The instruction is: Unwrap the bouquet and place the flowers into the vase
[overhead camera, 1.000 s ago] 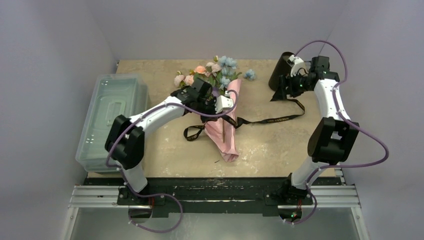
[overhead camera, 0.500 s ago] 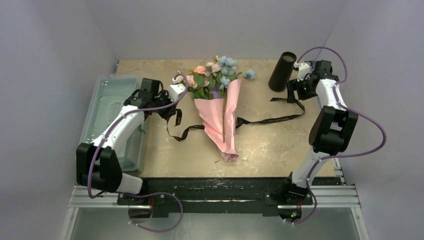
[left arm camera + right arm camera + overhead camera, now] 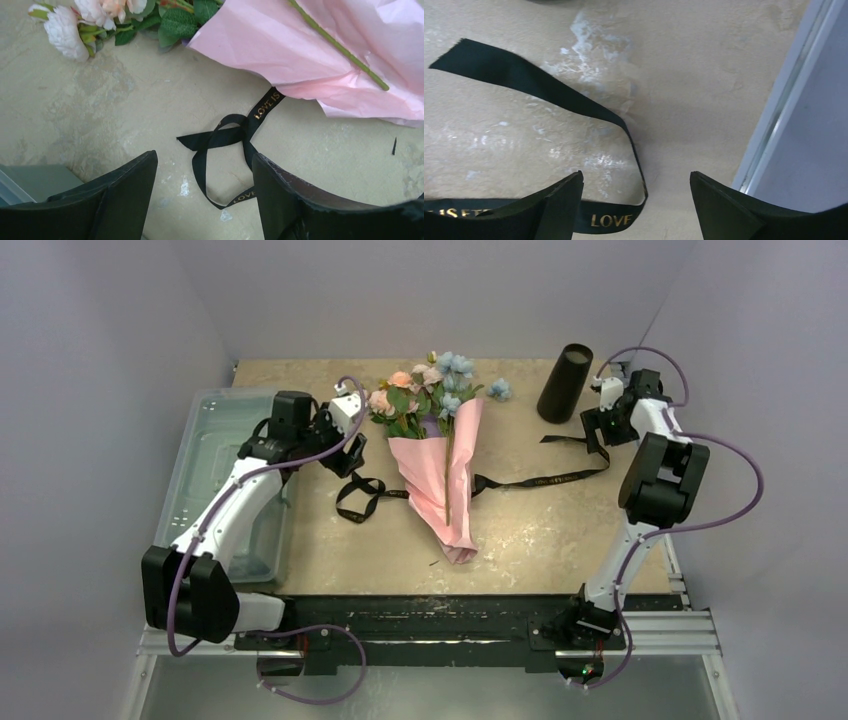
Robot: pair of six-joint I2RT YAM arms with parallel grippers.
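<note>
Left end effector [image 3: 202, 165] hovering, jaws apart, empty; bouquet [image 3: 440, 470] lying ahead-right, ribbon [image 3: 220, 137] looping beneath. Right end effector [image 3: 636, 177] gaping, empty; vase [image 3: 565, 383] standing near, ahead-left. Risk: loose ribbon snagging, dragging bouquet; careless swing tipping vase.

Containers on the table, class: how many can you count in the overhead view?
2: the clear plastic bin at the left edge, and the black vase standing at the back right. None appears hidden.

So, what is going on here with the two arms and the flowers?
The black ribbon lies loose on the table. The bouquet lies in its pink paper. Both grippers are open and empty: the left gripper beside the bouquet, the right gripper near the vase. No flowers are in the vase.
</note>
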